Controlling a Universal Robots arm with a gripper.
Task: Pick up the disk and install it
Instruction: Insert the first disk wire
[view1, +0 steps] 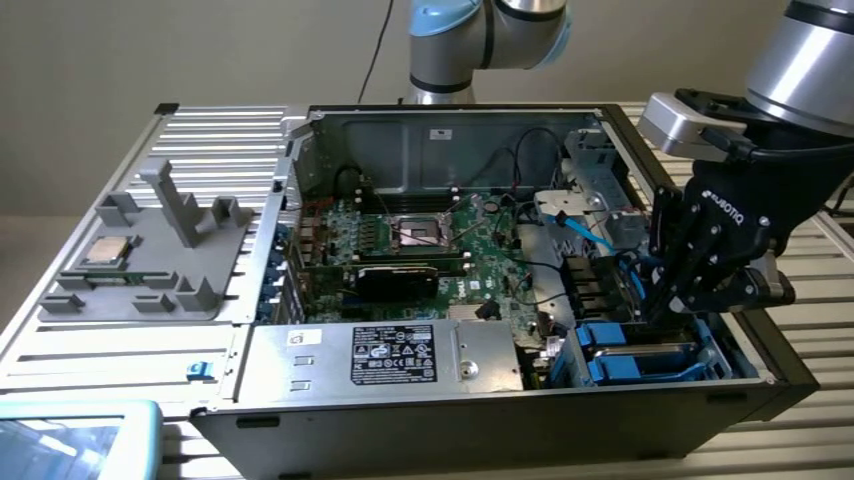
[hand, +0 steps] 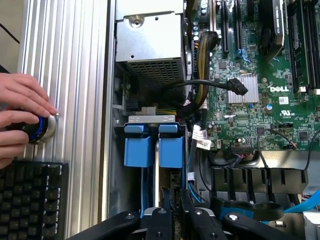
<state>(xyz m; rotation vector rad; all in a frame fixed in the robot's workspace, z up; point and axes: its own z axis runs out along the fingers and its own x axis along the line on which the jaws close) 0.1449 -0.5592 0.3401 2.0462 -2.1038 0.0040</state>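
The disk (view1: 643, 354), silver-grey in a blue carrier bracket, sits in the drive bay at the front corner of the open computer case (view1: 747, 330), on the exterior view's right. My black gripper (view1: 663, 315) reaches down onto its upper edge. In the wrist view the disk (hand: 156, 167) shows edge-on, a thin silver strip between two blue carrier tabs. It runs away from my gripper (hand: 174, 207), whose fingers are closed narrowly over it. The part of the disk under the fingers is hidden.
Inside the case lie the motherboard (view1: 427, 235), blue and black cables (view1: 587, 225) and a silver power supply box (view1: 400, 355). A grey fixture (view1: 160, 250) holding a CPU chip (view1: 107, 250) sits on the slatted table. A person's hand (hand: 22, 97) rests on a blue-ringed knob (hand: 39, 127) above a keyboard (hand: 30, 200).
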